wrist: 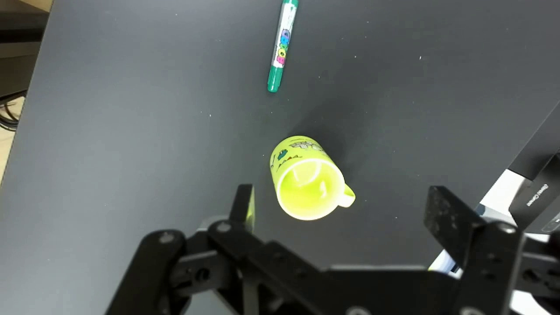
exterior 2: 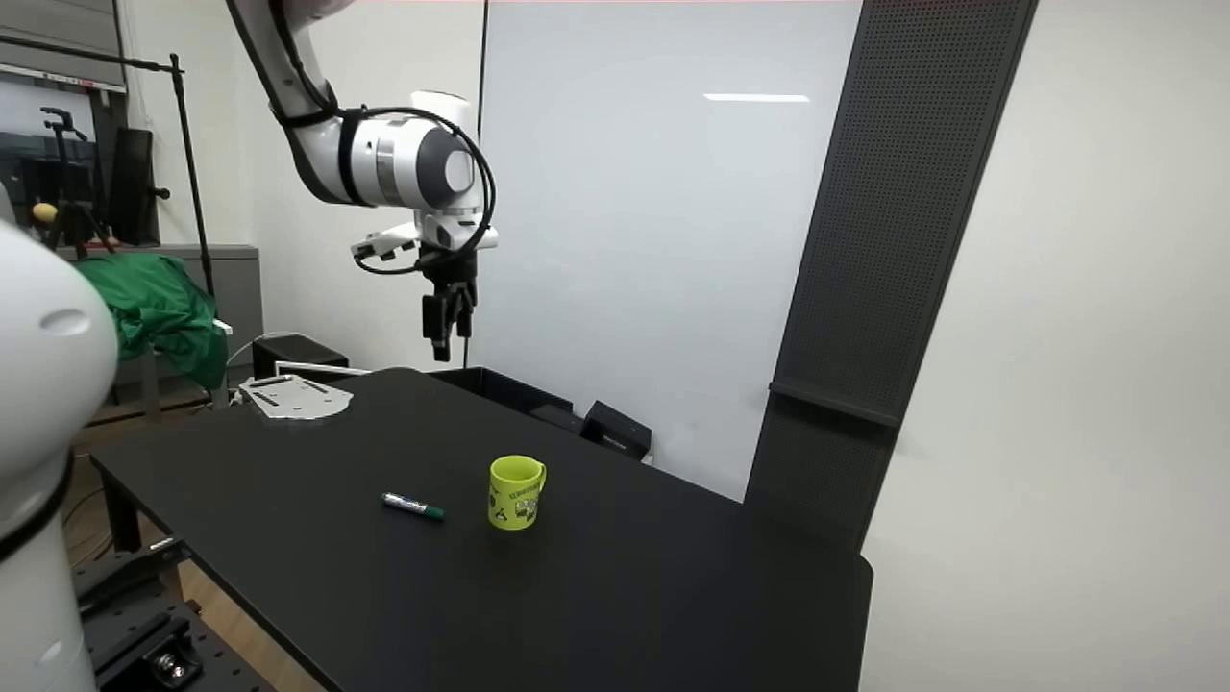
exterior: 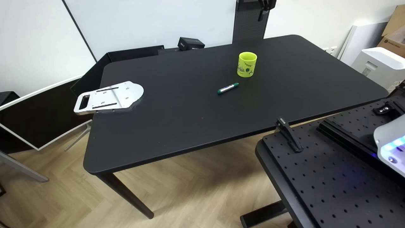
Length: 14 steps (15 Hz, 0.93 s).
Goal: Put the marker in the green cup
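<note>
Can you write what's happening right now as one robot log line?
gripper: open, holding nothing | green cup: upright on table, empty | marker: lying on table, outside cup | task: not done

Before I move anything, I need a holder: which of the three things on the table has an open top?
The green cup: it stands upright, mouth facing up. The marker lies on its side, and the white plate lies flat.

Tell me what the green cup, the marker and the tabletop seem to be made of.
Green cup: glazed ceramic or glossy plastic, hard to say which; bright highlights show inside it.
Marker: probably smooth plastic, judging by its green ends and white printed barrel.
Tabletop: perhaps laminate or coated board, matte black; light spreads over it as a soft haze.
</note>
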Each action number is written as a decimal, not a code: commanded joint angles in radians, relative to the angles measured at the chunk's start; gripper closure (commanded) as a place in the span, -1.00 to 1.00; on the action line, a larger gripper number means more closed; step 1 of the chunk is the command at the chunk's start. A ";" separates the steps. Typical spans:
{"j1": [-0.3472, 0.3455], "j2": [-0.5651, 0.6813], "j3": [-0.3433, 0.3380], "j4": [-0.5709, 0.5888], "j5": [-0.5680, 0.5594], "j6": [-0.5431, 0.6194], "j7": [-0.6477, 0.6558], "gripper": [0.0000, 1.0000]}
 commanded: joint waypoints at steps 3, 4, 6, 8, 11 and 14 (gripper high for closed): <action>0.052 0.151 -0.057 0.133 -0.041 -0.023 0.076 -1.00; 0.063 0.171 -0.065 0.148 -0.037 -0.025 0.079 -1.00; 0.092 0.213 -0.079 0.177 -0.032 -0.032 0.092 -1.00; 0.126 0.247 -0.098 0.192 -0.040 -0.029 0.125 -1.00; 0.171 0.290 -0.125 0.202 -0.040 -0.010 0.173 -1.00; 0.200 0.319 -0.143 0.197 -0.035 0.017 0.202 -1.00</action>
